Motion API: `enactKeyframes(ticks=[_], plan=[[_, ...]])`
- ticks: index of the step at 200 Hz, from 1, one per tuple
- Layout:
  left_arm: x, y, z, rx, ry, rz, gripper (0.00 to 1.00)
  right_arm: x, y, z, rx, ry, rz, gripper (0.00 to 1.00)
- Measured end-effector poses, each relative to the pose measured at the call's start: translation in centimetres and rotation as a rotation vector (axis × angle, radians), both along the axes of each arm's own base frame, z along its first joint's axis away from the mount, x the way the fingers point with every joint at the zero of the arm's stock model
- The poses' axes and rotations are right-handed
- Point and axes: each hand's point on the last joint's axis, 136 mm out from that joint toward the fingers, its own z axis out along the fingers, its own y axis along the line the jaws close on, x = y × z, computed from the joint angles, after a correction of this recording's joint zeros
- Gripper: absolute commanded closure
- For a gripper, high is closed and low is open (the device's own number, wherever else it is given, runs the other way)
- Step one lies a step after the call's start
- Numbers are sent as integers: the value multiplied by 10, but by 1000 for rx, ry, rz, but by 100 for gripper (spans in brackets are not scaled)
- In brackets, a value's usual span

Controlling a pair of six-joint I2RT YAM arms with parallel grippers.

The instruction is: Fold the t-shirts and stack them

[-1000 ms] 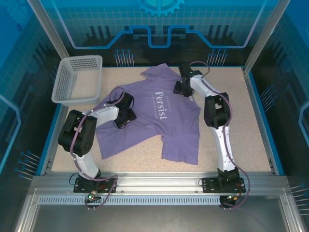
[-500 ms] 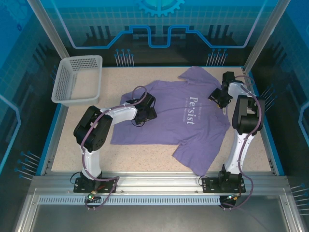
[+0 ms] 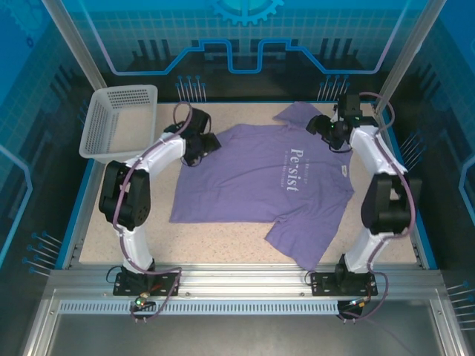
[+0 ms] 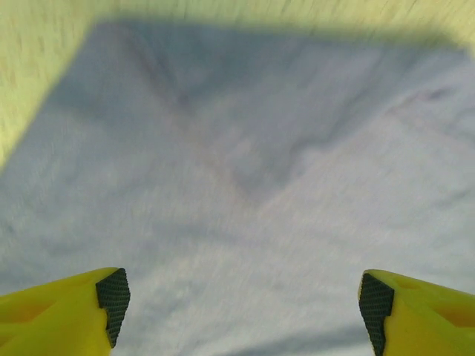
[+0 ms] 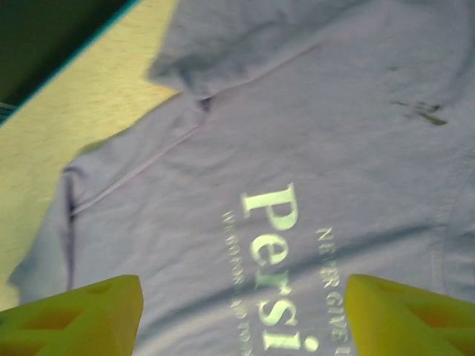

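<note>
The lavender t-shirt [image 3: 252, 185] lay spread flat in the middle of the speckled surface [image 3: 215, 241], white lettering upward, well apart from the pale mesh basket [image 3: 100, 141] in the far left corner. The left hand [image 3: 211, 142] hung over the shirt's far left corner with its yellow fingers [image 4: 56, 311] wide apart and nothing between them. The right hand [image 3: 315, 124] stood wide too, empty, above the cloth beside the far sleeve.
</note>
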Motion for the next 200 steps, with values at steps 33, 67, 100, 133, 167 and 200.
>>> enactKeyframes(ticks=[33,67,100,133,167,200], plan=[[31,-6,-3,27,-11,-43,26,-53,34,5,54,-73,81,27],[30,-17,-44,52,93,-77,26,-113,62,-51,68,18,165,26],[22,-21,-58,76,147,-87,31,-151,64,-86,45,69,185,26],[31,-30,-58,82,137,-97,44,-153,62,-94,38,56,180,27],[34,-37,-63,100,143,-108,45,-146,66,-95,38,37,190,28],[29,-34,-76,134,178,-106,43,-143,67,-97,37,33,194,29]])
